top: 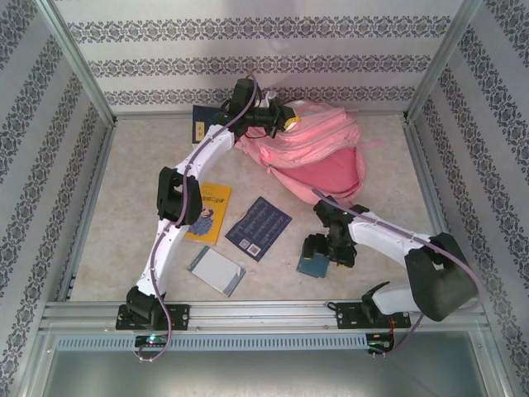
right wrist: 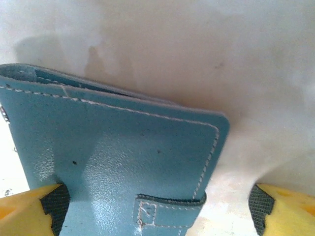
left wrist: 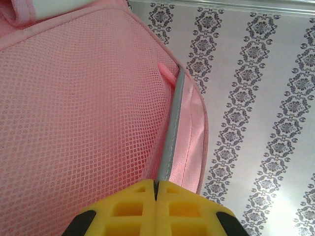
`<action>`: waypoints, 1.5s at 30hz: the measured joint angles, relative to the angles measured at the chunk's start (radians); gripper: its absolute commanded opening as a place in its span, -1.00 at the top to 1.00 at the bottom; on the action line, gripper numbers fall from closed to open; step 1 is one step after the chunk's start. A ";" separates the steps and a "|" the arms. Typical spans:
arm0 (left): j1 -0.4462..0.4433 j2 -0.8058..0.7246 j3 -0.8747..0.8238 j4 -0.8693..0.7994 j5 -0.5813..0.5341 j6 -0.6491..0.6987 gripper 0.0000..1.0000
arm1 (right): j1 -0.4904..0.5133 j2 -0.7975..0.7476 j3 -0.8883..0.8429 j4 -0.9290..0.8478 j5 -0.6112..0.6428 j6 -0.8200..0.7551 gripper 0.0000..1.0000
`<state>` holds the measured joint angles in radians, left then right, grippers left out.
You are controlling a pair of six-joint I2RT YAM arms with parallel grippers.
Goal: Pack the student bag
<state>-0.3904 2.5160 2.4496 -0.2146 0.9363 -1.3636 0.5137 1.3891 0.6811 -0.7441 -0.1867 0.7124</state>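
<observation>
Looks like the "grab the next item" step to me. The left claw [left wrist: 156, 191] is pinched tight on the grey-trimmed edge of the student bag [top: 318, 153], which sits in the upper middle of the top view at the far side of the worktop [top: 124, 182]. My guess is it's holding the mouth up. The right claw [right wrist: 157, 211] hangs wide open over a blue stitched leather wallet [right wrist: 123, 147], lower right of centre in the top view, with its left finger over the wallet's left part and the right one out past the right edge; can't tell if either one touches it. Next it probably needs to close squarely on the wallet, lift it, and carry it up-frame into the bag without knocking that held edge. A yellow book [top: 209, 213], a dark blue book [top: 259, 227] and a grey notebook [top: 216, 270] lie at lower centre-left, not yet packed. As for writing, the yellow cover has a title and the blue one a barcode-ish patch, both too small to read. No brand visible on the wallet.
</observation>
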 measured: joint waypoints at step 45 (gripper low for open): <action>0.000 0.000 -0.002 0.020 0.003 -0.014 1.00 | 0.149 0.129 0.187 0.048 -0.017 0.006 -0.96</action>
<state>-0.3904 2.5160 2.4477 -0.1947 0.9390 -1.3773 0.6628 1.5181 0.8677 -0.6956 -0.2035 0.7181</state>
